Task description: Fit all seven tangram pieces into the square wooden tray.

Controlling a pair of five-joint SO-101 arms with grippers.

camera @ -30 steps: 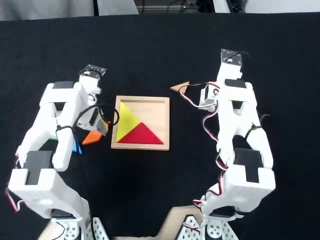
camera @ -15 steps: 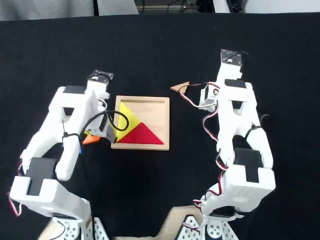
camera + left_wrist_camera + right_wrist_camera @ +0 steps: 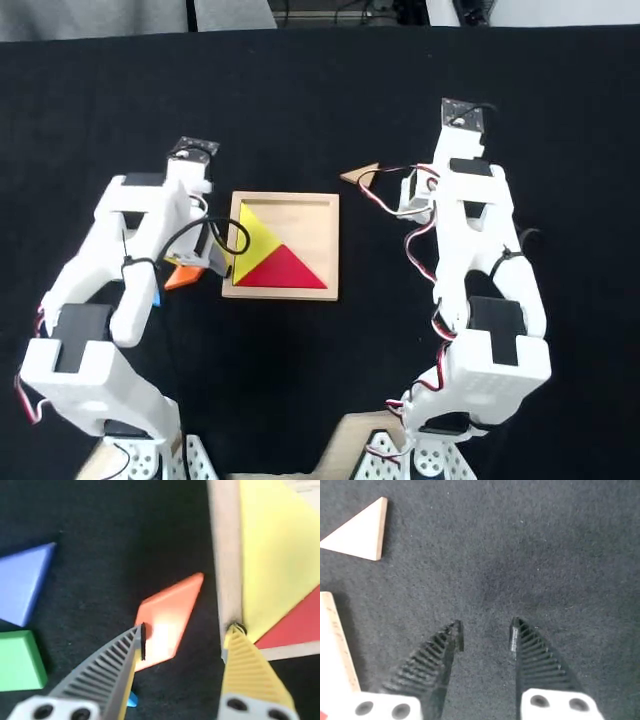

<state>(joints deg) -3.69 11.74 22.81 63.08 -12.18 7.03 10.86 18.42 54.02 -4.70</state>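
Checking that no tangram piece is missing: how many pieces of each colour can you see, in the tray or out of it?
yellow: 1
red: 1
orange: 1
blue: 1
green: 1
plain wood: 1
light blue, mostly hidden: 1
Total: 7

Matt black cloth (image 3: 320, 100) lies under a pale bare-wood tray (image 3: 280, 292) and a smooth-faced orange piece (image 3: 167, 620).
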